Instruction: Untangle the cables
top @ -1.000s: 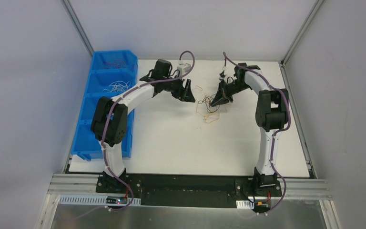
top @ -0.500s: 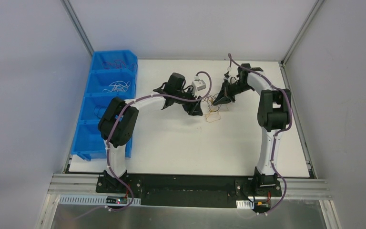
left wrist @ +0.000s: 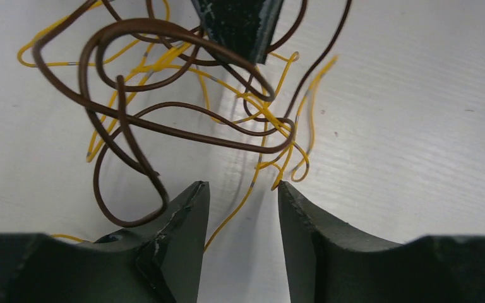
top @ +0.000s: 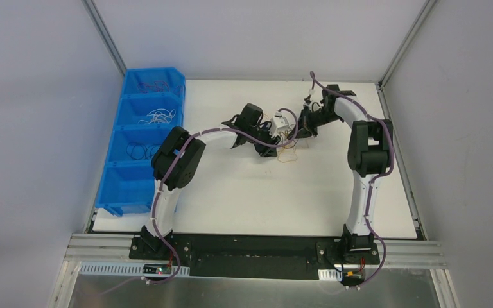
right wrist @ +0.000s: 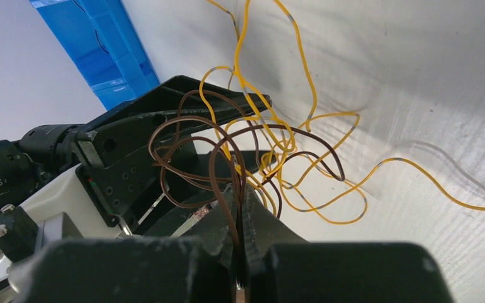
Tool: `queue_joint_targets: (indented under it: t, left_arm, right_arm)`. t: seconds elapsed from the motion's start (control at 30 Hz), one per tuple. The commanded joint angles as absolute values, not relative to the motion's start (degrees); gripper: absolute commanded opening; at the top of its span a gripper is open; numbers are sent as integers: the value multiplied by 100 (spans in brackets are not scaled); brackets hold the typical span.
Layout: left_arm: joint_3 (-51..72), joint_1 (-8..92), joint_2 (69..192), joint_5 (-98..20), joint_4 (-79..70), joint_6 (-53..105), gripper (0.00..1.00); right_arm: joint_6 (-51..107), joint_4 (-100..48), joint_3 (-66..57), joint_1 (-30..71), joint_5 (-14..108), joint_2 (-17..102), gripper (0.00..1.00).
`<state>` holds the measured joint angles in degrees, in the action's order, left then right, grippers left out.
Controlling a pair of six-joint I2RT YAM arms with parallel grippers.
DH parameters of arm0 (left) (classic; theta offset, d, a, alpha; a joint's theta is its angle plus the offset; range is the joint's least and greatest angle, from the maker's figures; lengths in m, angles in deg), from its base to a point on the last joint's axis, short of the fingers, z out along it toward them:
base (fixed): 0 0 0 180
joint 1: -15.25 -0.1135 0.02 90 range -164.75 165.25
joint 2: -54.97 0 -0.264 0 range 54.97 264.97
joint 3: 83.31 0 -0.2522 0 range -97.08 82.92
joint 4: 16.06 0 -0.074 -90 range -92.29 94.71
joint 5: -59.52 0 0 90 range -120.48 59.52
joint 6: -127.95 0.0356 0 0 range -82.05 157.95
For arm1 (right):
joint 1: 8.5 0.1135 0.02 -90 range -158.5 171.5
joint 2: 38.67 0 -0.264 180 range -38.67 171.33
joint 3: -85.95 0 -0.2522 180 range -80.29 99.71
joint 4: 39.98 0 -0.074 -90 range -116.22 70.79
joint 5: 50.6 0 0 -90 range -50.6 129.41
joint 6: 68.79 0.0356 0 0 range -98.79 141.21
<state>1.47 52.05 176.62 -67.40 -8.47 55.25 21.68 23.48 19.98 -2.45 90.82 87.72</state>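
The cables are a small tangle of thin brown and yellow wires (top: 287, 146) on the white table, between my two grippers. In the left wrist view the brown loops (left wrist: 164, 120) and yellow strands (left wrist: 276, 120) lie just ahead of my left gripper (left wrist: 240, 189). It is open, with one yellow strand running between its jaws. My right gripper (right wrist: 239, 197) is shut on a brown wire (right wrist: 227, 158) and holds part of the tangle up. Its tip shows at the top of the left wrist view (left wrist: 237, 25). From above, the left gripper (top: 275, 149) and right gripper (top: 294, 135) almost meet.
A row of blue bins (top: 142, 160) stands along the table's left edge; some hold sorted white and dark wires. The left gripper's black body (right wrist: 132, 151) fills the space right behind the tangle in the right wrist view. Grey walls enclose the table.
My left arm has moved a little right and come down at the tangle. My right gripper has stayed nearly in place, keeping the wires.
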Motion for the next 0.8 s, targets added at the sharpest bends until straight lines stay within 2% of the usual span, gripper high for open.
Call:
queue_joint_targets:
  t: [0.0, 0.1, 0.2, 0.33, 0.37, 0.47, 0.6, 0.67, 0.73, 0.77]
  left_arm:
    - [-561, 5325, 17807, -6493, 73, 6260, 41]
    - [-643, 5340, 17799, -6510, 664, 6798, 28]
    - [-498, 5340, 17691, -6626, 972, 7301, 18]
    - [-453, 5385, 17667, -6704, 1133, 7628, 15]
    - [-470, 5398, 17682, -6704, 1153, 7661, 17]
    - [-600, 5439, 17758, -6609, 1184, 7711, 35]
    - [-816, 5466, 17905, -6516, 1248, 7564, 32]
    - [-844, 5500, 17912, -6458, 1273, 7605, 25]
    - [-811, 5529, 17799, -6414, 1275, 7641, 6]
    - [-798, 5531, 17673, -6380, 1275, 7545, 0]
  right_arm:
    - [2195, 2484, 2119, -354, 9222, 8866, 0]
    - [2165, 2613, 2191, -436, 9219, 8879, 0]
    - [2164, 2664, 2193, -521, 9211, 8886, 0]
    - [2029, 2681, 2171, -542, 9243, 8905, 0]
    - [2033, 2679, 2175, -542, 9263, 8904, 0]
    - [2034, 2675, 2158, -529, 9280, 8888, 0]
    - [2020, 2708, 2122, -534, 9314, 8869, 0]
    - [2014, 2727, 2112, -533, 9319, 8860, 0]
    - [2003, 2755, 2134, -542, 9290, 8867, 0]
    - [1968, 2788, 2180, -571, 9238, 8869, 0]
